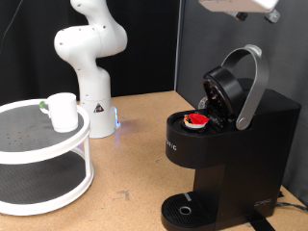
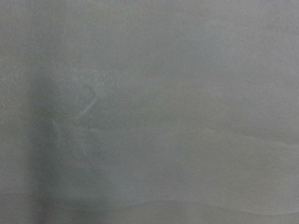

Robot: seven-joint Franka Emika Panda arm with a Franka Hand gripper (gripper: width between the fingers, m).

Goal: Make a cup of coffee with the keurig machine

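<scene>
A black keurig machine stands at the right edge of the wooden table, toward the near right corner, with its rounded head tipped up and its grey-silver handle band swung high, so the brewing chamber lies open. A small red-topped pod sits in that chamber, which suggests loading is done and the lid is left up only because it has not yet been closed. Below, the round drip tray at the machine's foot carries nothing, so no brewing could sensibly start. The cup, a small plain white mug with a greenish handle, waits well apart from the machine, near the table's left edge, on the upper level of a round white two-tier stand; it is upright and looks placed there as a storage spot within the arm's reach. Behind the stand, toward the far edge of the table, rises the white base of the robot arm, with a small blue light near its foot. The gripper itself shows only partly in the exterior view; a pale part of it hangs at the top, above the machine. The wrist view gives nothing but a blurred grey surface, so whether the claw is spread or closed I cannot tell, and nothing is seen between its fingers. There is faint lettering on the front of the machine, too small to read, and no other writing is legible.
</scene>
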